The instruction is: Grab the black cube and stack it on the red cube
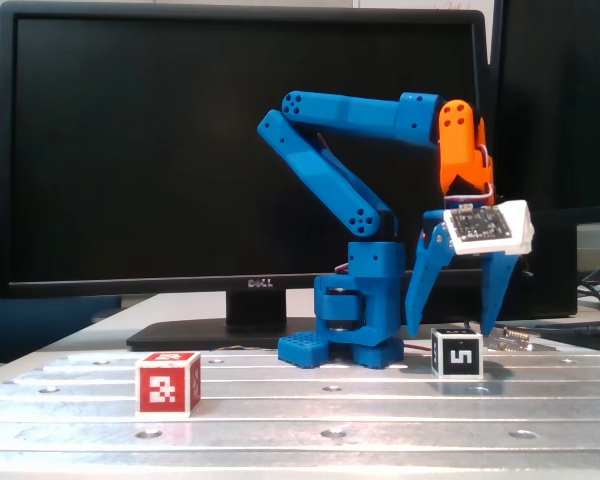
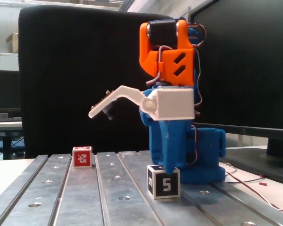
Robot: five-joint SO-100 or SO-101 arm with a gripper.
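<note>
The black cube [image 1: 457,353] with a white "5"-like marker sits on the metal table at the right; it also shows in a fixed view [image 2: 163,181] at the front. The red cube [image 1: 168,383] with a white patterned label sits at the front left, and farther back in a fixed view [image 2: 82,157]. My gripper [image 1: 451,328] is open and points down, its blue fingers [image 1: 420,290] straddling the black cube just above it, one tip low on each side. I cannot tell whether the tips touch the cube.
The blue arm base [image 1: 355,310] stands behind the black cube. A large black monitor [image 1: 130,150] fills the background. The slotted aluminium table [image 1: 320,420] has screw holes. Wires [image 2: 254,181] lie at the right of the base.
</note>
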